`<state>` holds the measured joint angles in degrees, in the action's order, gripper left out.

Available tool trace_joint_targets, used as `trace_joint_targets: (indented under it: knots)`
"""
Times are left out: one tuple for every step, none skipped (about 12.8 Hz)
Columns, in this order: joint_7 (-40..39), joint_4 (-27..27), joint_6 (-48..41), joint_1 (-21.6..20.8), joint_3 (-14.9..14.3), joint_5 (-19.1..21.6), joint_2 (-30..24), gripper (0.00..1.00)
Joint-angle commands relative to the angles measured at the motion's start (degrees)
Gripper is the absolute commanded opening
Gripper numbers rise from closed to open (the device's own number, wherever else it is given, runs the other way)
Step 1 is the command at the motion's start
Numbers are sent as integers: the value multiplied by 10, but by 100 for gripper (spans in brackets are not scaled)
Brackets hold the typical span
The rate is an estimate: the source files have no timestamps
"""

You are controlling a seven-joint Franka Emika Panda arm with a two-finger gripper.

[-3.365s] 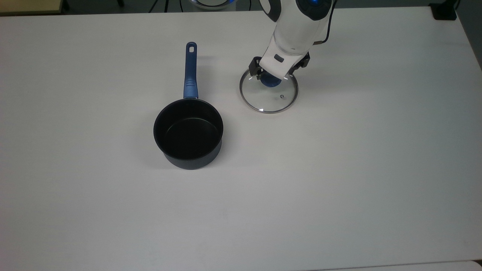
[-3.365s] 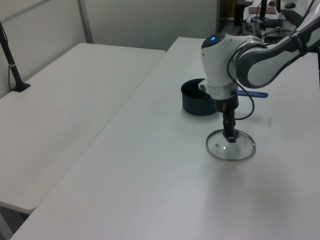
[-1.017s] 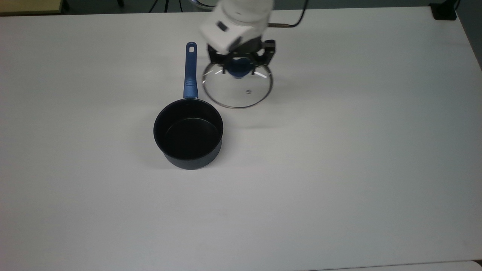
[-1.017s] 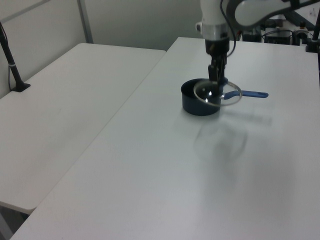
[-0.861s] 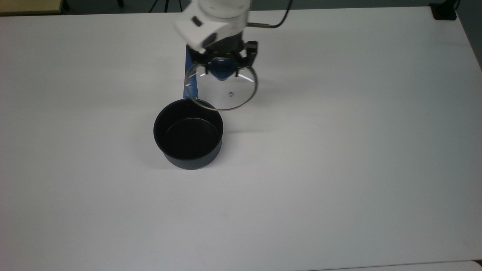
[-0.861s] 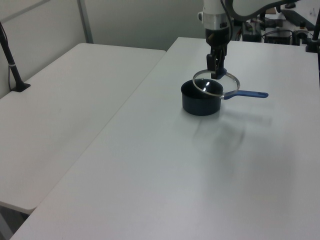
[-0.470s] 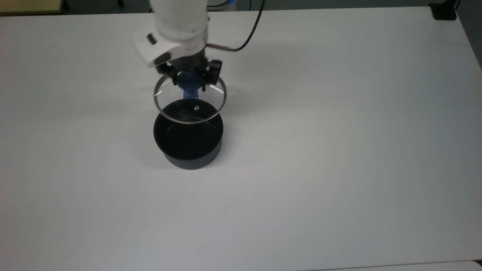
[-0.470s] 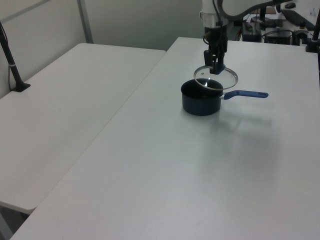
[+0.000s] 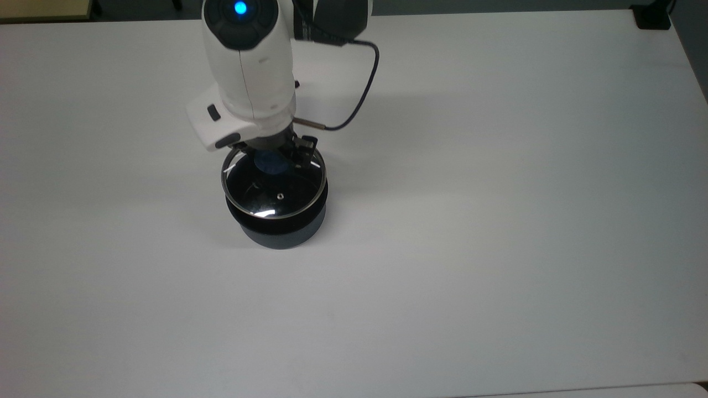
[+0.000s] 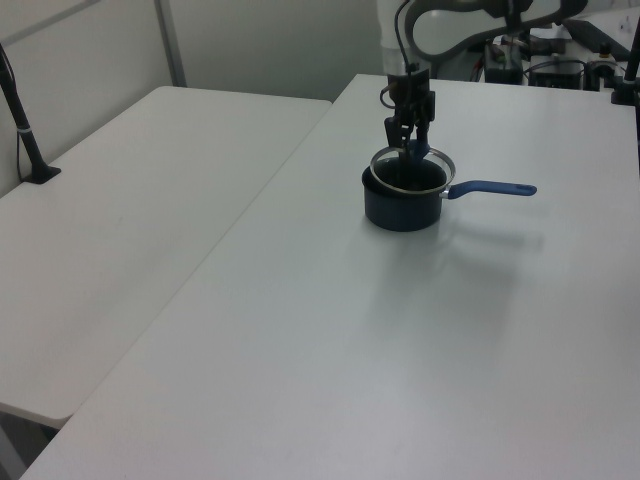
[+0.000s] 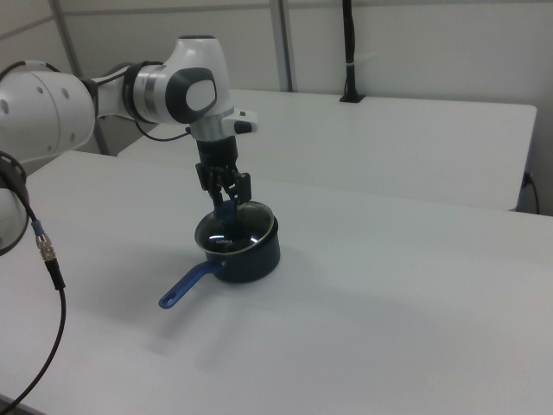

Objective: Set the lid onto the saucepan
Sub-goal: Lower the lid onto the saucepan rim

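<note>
Over the saucepan (image 9: 279, 229), the gripper (image 9: 275, 159) holds the lid (image 9: 274, 189) by its blue centre knob (image 9: 267, 164). The jaws are clamped on the knob, one on each side of it.

1. Lid. The glass disc sits at the mouth of the saucepan and covers almost all of it. In the top view its metal rim lies slightly toward the top view's upper left of the pan rim, so a dark crescent of pan wall shows below and to the right. In the right view the disc (image 11: 235, 228) appears slightly tilted. Whether the rim already rests on the pan cannot be determined. The small steam-vent hole (image 9: 280, 195) faces the near side in the top view.

2. Saucepan. The dark pot (image 10: 402, 205) stands upright on the white tabletop (image 9: 498, 221). Its long blue handle (image 10: 492, 187) points to the left view's right; in the right view the handle (image 11: 185, 287) points to the lower left. In the top view the arm covers the handle.

3. Arm. The white wrist housing (image 9: 249, 72) stands nearly vertical above the pan, with a blue indicator light (image 9: 240, 8) on its upper end. A black cable (image 9: 359, 97) loops from the wrist toward the top view's right.

4. Surroundings. A second white table (image 10: 130, 230) stands beside the tabletop on the left view's left. A black post (image 11: 348, 52) is clamped to the far table in the right view.
</note>
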<state>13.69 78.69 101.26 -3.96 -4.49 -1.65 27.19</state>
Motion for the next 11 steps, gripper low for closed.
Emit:
trace_joint_targets:
  knots:
    - [26,-54,-19,-4,-3,12,29,42]
    - [27,-54,-18,-4,-3,12,30,42]
    - [27,-54,-18,-5,-3,12,31,42]
    - [27,-54,-16,-6,-2,13,34,43]
    - [28,-56,-16,-6,-1,13,36,44]
    - [27,-57,-17,-6,-1,12,39,47]
    - [27,-54,-17,-7,-1,12,40,47]
    - [27,-52,-17,-7,-1,12,40,49]
    - [27,-51,-17,-7,-1,12,40,54]
    - [27,-50,-16,-7,-1,12,41,62]
    - [27,-49,-15,-7,-1,11,45,70]
